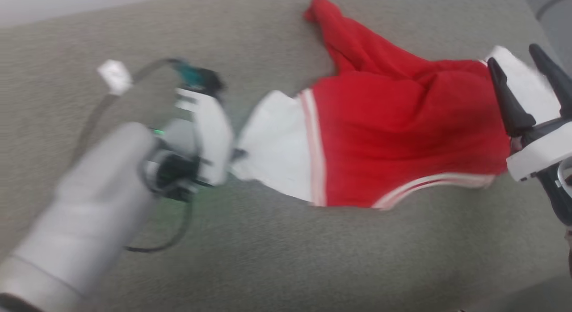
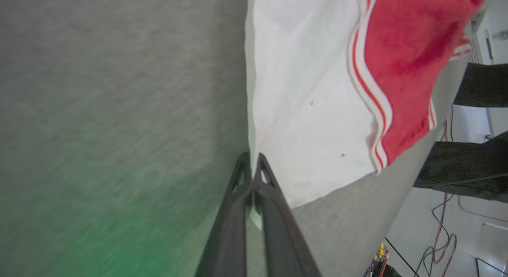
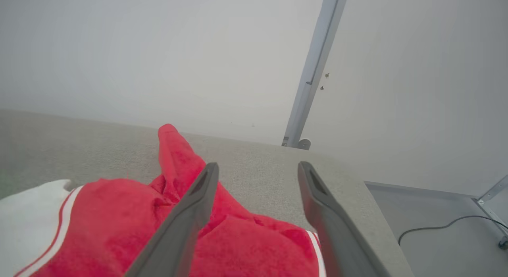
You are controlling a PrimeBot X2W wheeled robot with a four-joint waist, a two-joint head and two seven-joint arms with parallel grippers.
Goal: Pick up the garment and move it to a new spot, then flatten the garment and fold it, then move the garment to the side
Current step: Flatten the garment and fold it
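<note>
Shirt [image 1: 393, 137]: soft, fleecy red body, white sleeves, striped trim. It lies crumpled on the grey felt-textured desk [image 1: 313, 258], toward the right edge, with one twisted red end pointing at the far edge. Left hand [image 2: 252, 160] closed, its thin dark fingers pinching the edge of the white sleeve [image 2: 309, 90]. Right hand [image 3: 258, 170] open, tapered fingers spread over the shirt's right end, gripping nothing.

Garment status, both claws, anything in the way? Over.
Left claw shut on garment at white sleeve edge. Right claw open, over its right end. Cloth rumpled, not flat, on grey tabletop.
</note>
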